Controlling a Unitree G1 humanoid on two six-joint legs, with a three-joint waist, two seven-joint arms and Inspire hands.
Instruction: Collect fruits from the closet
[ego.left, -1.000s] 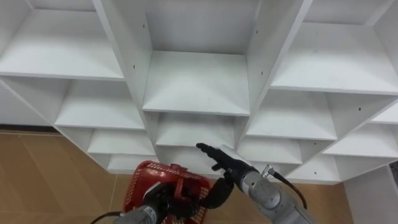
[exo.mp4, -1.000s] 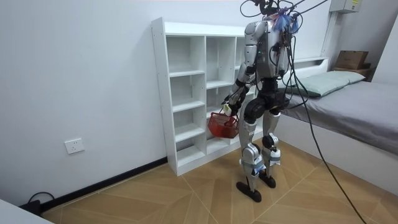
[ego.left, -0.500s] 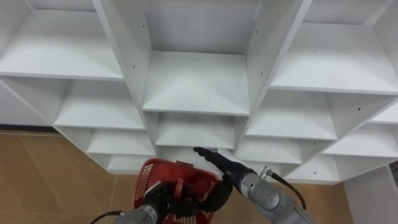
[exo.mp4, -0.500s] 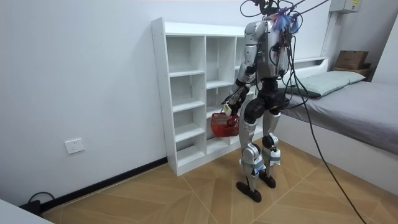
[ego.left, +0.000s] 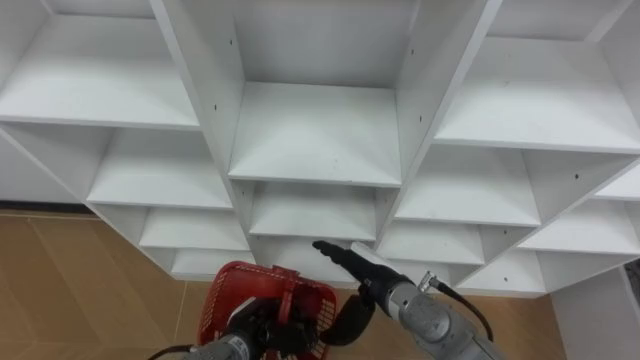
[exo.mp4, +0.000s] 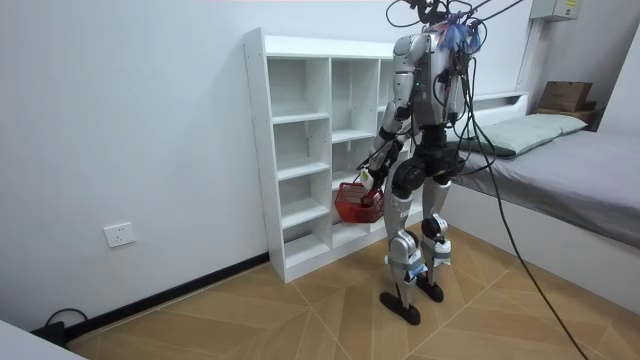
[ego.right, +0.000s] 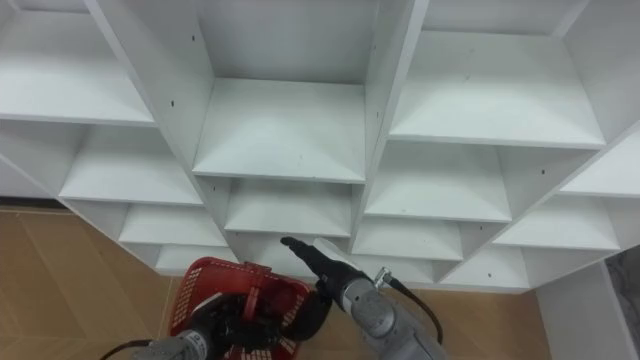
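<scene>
Room view has the robot standing upright, close against the white closet (exo.mp4: 300, 150), with the bed (exo.mp4: 560, 170) behind it at about three o'clock and a red basket (exo.mp4: 356, 203) hanging in front of the lower shelves. From its own eyes the basket sits at seven o'clock, over the wooden floor (ego.left: 90, 280). The left hand (ego.left: 258, 322) has its fingers curled round the basket's handle (ego.left: 291, 298) and carries it. The right hand (ego.left: 362, 262) is at five o'clock, just beside the basket's rim, its fingers (ego.left: 328, 246) stretched straight toward the low middle shelf (ego.left: 310, 215) and holding nothing. Where the fruit is I cannot tell, as the basket's inside is largely hidden by hand and handle. I'd judge the basket a light, stiff plastic lattice that will swing from its handle, so it wants holding steady and near the shelf's edge. Fruit, I'd guess, is round and smooth, apt to roll and to bruise. It is best taken gently, with the fingers cupped round its widest part from above or the side, and lowered into the basket rather than dropped.
</scene>
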